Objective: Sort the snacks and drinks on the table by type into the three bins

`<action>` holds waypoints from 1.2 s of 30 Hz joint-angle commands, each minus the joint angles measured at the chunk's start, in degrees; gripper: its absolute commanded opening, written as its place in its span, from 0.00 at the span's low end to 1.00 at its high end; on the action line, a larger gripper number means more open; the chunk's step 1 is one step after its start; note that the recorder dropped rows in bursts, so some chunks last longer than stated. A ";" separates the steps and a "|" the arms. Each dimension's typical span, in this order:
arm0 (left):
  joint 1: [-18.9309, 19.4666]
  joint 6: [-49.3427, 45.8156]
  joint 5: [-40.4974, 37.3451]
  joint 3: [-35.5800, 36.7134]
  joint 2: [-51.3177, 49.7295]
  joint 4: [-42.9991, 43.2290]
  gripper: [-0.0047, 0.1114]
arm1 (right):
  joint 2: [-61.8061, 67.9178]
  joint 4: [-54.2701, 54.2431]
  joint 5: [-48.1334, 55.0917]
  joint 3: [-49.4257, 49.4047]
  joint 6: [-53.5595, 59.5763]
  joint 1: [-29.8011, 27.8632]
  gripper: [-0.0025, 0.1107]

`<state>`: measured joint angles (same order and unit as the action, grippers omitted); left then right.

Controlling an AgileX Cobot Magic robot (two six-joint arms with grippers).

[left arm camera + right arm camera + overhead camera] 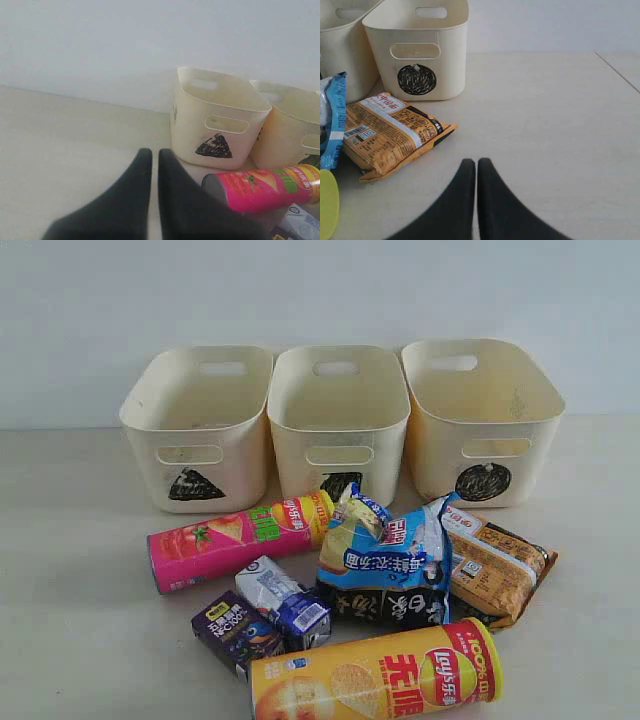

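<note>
Three cream bins stand in a row at the back: triangle bin (195, 425), square bin (338, 420), circle bin (482, 415). In front of them lie a pink-and-yellow chip can (240, 537), a yellow-and-red chip can (375, 675), a blue-white packet (385, 545) over a dark blue packet (390, 605), an orange-brown packet (495, 565), a white-and-blue carton (283, 602) and a dark purple carton (232, 630). Neither arm shows in the exterior view. My left gripper (155, 154) is shut and empty, left of the pink can (262, 187). My right gripper (476, 163) is shut and empty, right of the orange-brown packet (390, 132).
The pale beige table (70, 640) stretches out on both sides of the pile. A plain white wall (320, 290) rises behind the bins. In the right wrist view a seam (617, 72) runs across the table's far corner.
</note>
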<state>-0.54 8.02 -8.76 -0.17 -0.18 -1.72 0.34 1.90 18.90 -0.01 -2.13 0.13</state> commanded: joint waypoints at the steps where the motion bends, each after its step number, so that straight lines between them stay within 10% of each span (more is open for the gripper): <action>1: -0.05 -0.09 0.20 0.17 0.18 0.09 0.08 | -0.34 0.10 -0.47 0.01 0.30 -0.21 0.02; 20: -0.05 -0.09 0.20 0.17 0.18 0.09 0.08 | -0.34 0.10 -3.15 0.01 0.30 -0.21 0.02; 36: -0.05 -0.09 0.20 0.17 0.18 0.09 0.08 | -0.34 0.10 -64.83 0.01 -5.59 -0.21 0.02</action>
<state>-0.54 8.02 -8.76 -0.17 -0.18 -1.72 0.21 1.90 -33.73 -0.01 -3.85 0.13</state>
